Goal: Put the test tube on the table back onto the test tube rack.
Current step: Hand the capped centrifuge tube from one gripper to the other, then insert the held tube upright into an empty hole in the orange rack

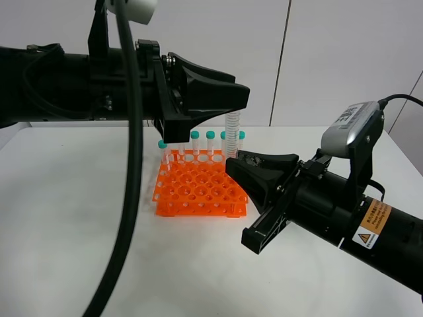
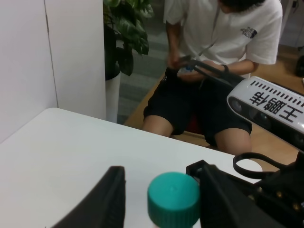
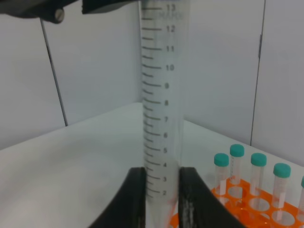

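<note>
The test tube (image 1: 232, 135) is held upright in the air at the far right corner of the test tube rack (image 1: 198, 191), clear of the table (image 1: 66, 218). Whether it hangs over the rack's holes or just beside them cannot be told. Its lower graduated section is clamped between the fingers (image 3: 137, 199) of the right gripper (image 3: 161, 194), which press against both sides of the clear wall. Its teal screw cap (image 2: 173, 197) is straddled by the left gripper (image 2: 161, 175). Bare table is seen between the cap and one of the left jaws, so those jaws are judged to be parted and not holding.

A row of other capped tubes (image 1: 210, 135) is seated along the rack's far edge.

The tube is judged to be light, stiff and smooth-walled, so a slip or a tilt under a low, narrow grip is to be expected. A hold on the ribbed cap or just under it would be surer, and the conical tip would be left free to be guided into a hole.
</note>
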Motion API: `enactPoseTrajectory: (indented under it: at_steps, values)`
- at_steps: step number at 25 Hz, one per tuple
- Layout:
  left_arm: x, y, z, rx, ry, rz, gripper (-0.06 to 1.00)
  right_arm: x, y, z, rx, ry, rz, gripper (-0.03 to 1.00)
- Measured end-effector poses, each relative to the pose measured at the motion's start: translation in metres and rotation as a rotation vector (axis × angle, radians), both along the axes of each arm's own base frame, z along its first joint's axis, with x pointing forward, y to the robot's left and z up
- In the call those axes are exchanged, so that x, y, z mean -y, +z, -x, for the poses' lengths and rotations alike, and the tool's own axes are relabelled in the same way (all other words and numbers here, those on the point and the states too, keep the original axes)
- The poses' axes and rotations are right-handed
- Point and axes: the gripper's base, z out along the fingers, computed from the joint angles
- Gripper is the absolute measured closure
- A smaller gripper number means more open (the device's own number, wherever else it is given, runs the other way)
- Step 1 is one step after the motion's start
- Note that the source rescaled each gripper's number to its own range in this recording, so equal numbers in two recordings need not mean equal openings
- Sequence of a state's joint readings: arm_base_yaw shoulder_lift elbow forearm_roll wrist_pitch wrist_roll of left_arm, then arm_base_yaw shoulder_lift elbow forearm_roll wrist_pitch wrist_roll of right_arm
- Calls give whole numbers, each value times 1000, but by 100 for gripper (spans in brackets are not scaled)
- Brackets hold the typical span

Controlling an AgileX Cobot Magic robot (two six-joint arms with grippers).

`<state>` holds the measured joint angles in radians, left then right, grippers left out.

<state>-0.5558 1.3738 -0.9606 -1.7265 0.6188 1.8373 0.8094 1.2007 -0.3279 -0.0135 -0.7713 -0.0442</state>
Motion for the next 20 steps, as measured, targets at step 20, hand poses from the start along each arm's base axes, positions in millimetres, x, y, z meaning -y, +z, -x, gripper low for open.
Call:
enactPoseTrajectory:
  at_steps: [20]
  values:
    - [1, 0, 1, 1, -14, 5, 94, 0, 2, 0, 10, 2, -15, 96]
